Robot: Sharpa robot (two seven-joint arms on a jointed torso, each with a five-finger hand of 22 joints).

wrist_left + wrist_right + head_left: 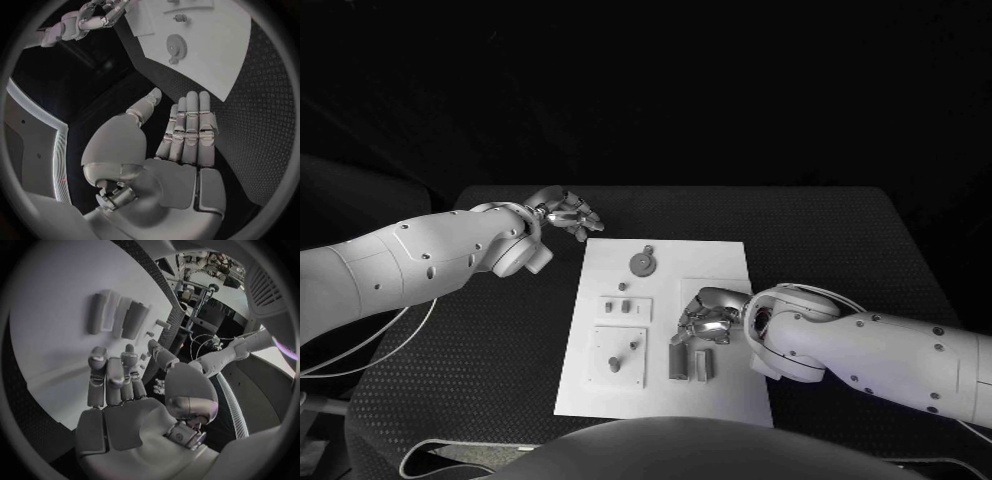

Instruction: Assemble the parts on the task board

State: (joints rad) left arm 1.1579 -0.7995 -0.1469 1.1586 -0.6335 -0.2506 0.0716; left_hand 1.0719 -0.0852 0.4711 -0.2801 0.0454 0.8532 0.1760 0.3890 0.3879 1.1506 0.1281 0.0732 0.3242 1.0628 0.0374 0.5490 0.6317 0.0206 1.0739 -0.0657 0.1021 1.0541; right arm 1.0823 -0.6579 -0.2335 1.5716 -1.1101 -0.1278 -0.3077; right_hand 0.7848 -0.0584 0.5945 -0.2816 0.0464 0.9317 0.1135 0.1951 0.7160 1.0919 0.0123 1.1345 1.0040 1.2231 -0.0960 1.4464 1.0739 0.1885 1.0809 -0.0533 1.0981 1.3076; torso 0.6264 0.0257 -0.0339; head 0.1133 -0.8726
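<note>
The white task board lies in the middle of the black table. On it are a grey gear, two small parts, a raised plate with a peg and two grey bars. My right hand hovers over the board's right side, just beyond the bars; in the right wrist view its fingers reach toward the bars with nothing in them. My left hand is off the board's far left corner, its fingers straight and empty, with the gear ahead of them.
Black textured table surrounds the board, with bare room to the right and far side. A cable hangs by the left arm at the table's left edge.
</note>
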